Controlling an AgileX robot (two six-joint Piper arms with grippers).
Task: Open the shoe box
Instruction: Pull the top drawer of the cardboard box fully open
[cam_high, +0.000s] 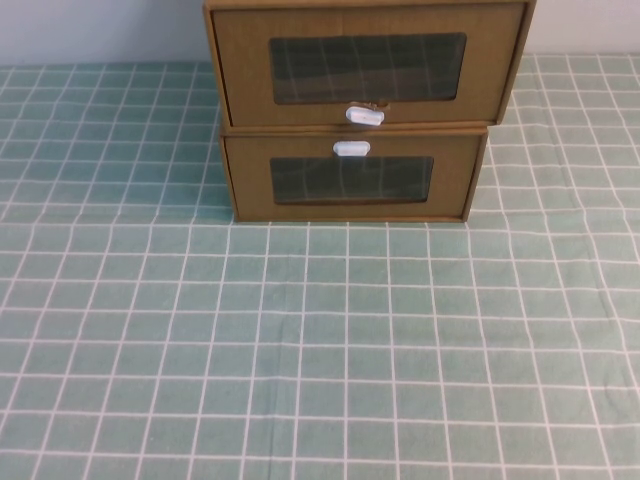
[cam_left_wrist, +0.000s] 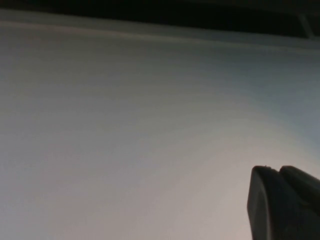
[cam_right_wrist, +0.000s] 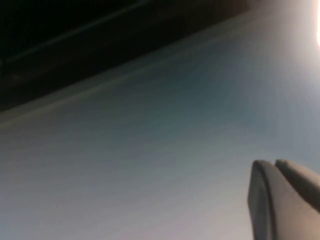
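Two brown shoe boxes stand stacked at the far side of the desk (cam_high: 320, 350), near the wall. The upper shoe box (cam_high: 250, 70) rests on the lower shoe box (cam_high: 250, 180). Both face the robot, so their windowed drawer fronts and white pulls, the upper handle (cam_high: 365, 115) and the lower handle (cam_high: 351, 149), lie in a straight reach across the checked cloth. Both drawers appear shut, so the opening is not yet begun. Neither arm shows in the high view. The left gripper (cam_left_wrist: 279, 172) and the right gripper (cam_right_wrist: 275, 167) each appear only in their own wrist view, aimed at a blank pale surface. Their fingers are clenched together on nothing, probably a raised rest pose that leaves the approach free.
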